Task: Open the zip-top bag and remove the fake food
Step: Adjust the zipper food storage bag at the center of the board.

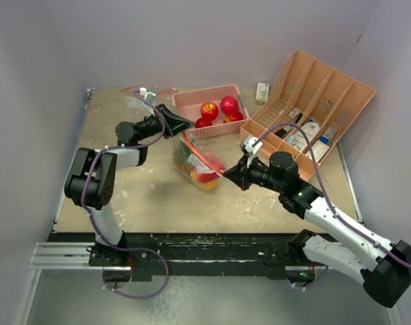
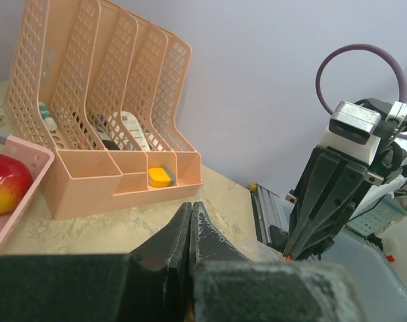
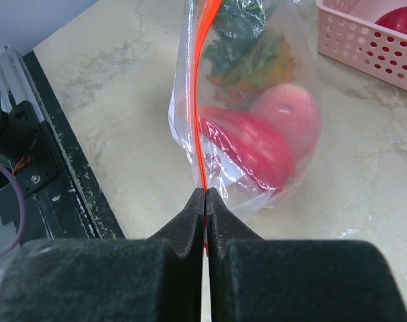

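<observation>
Pinching the zip-top bag point(image 1: 198, 164) by opposite ends over the desk point(image 1: 144, 196), the left gripper point(image 1: 185, 126) and right gripper point(image 1: 227, 175) are both clamped shut, with the fake food point(image 3: 270, 134) inside. This looks like the opening step, and the seal's lips likely need pulling apart next.

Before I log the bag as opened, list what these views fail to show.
Left wrist: the zip-top bag lies below the shut left tool, out of view.
Right wrist: the red seal runs edge-on into the right tool; opened or sealed, unclear.
Top external: packages in the file organizer are too small to identify.
</observation>
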`<state>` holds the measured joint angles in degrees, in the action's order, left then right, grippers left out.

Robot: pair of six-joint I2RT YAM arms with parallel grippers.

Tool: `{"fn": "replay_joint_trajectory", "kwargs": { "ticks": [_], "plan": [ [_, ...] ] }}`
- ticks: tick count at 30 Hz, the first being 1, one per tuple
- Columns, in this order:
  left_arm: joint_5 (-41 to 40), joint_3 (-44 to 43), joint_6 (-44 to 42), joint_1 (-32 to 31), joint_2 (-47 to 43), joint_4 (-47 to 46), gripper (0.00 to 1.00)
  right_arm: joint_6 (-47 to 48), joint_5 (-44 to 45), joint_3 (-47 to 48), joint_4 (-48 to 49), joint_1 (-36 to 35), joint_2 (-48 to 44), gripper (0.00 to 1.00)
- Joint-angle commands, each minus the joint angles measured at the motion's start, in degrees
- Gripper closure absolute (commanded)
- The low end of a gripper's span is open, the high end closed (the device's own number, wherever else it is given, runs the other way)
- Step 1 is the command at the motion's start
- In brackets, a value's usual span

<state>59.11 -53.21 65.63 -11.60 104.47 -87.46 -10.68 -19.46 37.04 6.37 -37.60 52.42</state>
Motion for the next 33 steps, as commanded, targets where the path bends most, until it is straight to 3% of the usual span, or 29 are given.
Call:
{"fn": "replay_joint_trajectory", "kwargs": {
  "ticks": [1, 15, 18, 21, 23, 27, 33],
  "plan": [
    [-2.07, 0.77, 1.45, 0.70, -2.04, -7.01, 1.00, -0.17, 0.30, 2.04, 1.27, -0.36, -2.53, 1.00],
    [-5.68, 2.06, 2.77, 1.47, -9.06, -7.02, 1.00, -1.46, 13.48, 5.00, 2.42, -0.28, -10.75, 1.00],
    [-6.21, 2.43, 2.53, 1.82, -10.07, -6.82, 1.00, -1.29, 10.37, 5.35, 2.28, -0.30, -10.33, 1.00],
    [-6.66, 2.24, 2.84, 1.85, -9.23, -7.02, 1.00, 0.27, 6.16, 6.18, 1.46, -0.31, -6.78, 0.70],
    [-7.36, 2.20, 3.15, 1.86, -8.39, -6.98, 1.00, -0.79, 1.93, 6.00, 2.78, -0.29, -4.00, 0.55],
    [-7.70, 1.99, 3.11, 1.92, -7.39, -7.02, 1.00, -3.27, -3.65, 2.40, 9.47, -1.16, -1.14, 0.50],
    [-7.74, 2.36, 2.60, 1.95, -6.71, -7.02, 1.00, -3.27, -4.77, -0.16, 11.53, -2.43, 1.41, 0.46]
  ]
}}
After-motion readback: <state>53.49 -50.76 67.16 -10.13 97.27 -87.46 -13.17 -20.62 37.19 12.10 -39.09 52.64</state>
